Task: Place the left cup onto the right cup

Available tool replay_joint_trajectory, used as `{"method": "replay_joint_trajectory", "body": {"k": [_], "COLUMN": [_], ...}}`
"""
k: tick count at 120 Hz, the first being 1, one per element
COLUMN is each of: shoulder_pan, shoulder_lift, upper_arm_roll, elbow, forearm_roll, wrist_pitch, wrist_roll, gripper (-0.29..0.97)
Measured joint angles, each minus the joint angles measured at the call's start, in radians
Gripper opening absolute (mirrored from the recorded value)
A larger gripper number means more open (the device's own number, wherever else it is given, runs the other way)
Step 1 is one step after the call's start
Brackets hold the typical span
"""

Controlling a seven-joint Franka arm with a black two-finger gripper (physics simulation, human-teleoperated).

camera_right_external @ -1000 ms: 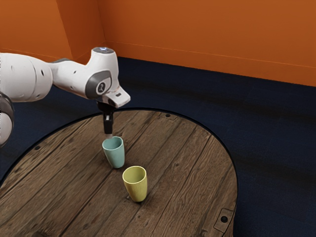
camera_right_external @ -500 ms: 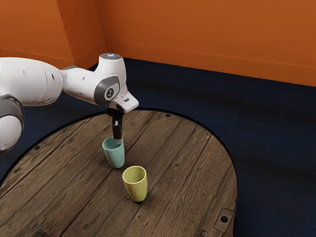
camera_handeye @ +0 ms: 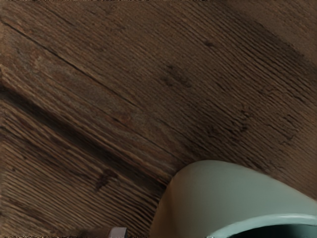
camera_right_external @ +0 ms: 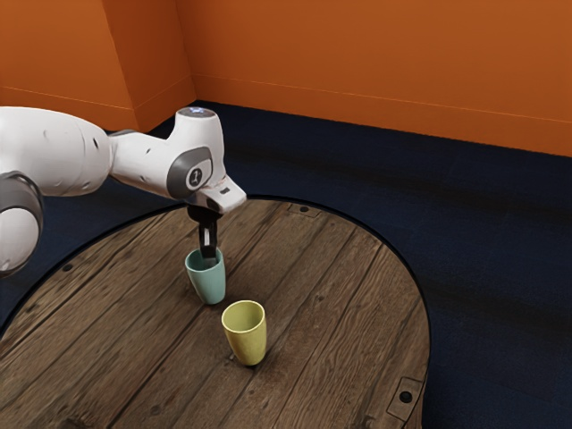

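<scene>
Exterior view
Hidden: the teal cup's (camera_right_external: 207, 279) far rim lies behind the pincer (camera_right_external: 207, 253); the arm (camera_right_external: 80, 161) is cut off at the exterior view's left edge, and the bench (camera_right_external: 340, 295) at the lower edge.
Pincer state: cannot tell; its tip reads as one dark shape at the cup's rim.
Teal cup: upright on the bench, left of the frame's centre, straight under the pincer.
Yellow cup (camera_right_external: 245, 332): upright, below the teal cup and toward the exterior view's right, near it but apart.
Change: a second ago the pincer hung above the teal cup's rim, toward the exterior view's left; now it sits at the rim. Both cups stand where they stood.

Wrist view
Hidden: the teal cup (camera_handeye: 233, 198) is cut off by the frame's edge, showing only part of its wall and rim.
Teal cup: just under the hand.
Bench (camera_handeye: 124, 89): dark wooden planks behind the cup.
Grey sliver (camera_handeye: 118, 232): beside the cup, too little to identify.
</scene>
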Motion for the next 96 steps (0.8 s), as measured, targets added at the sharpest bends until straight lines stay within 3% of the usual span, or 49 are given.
{"method": "replay_joint_trajectory", "body": {"k": [30,96], "shoulder_pan": [0.001,-0.036], "shoulder_lift": [-0.019,-0.172], "upper_arm_roll": [0.000,0.000], "elbow": [0.002,-0.001], "forearm_roll": [-0.004,0.008], "wrist_pitch": [0.000,-0.059], "wrist_roll": [-0.002,-0.026], "gripper": [-0.07,-0.11]}}
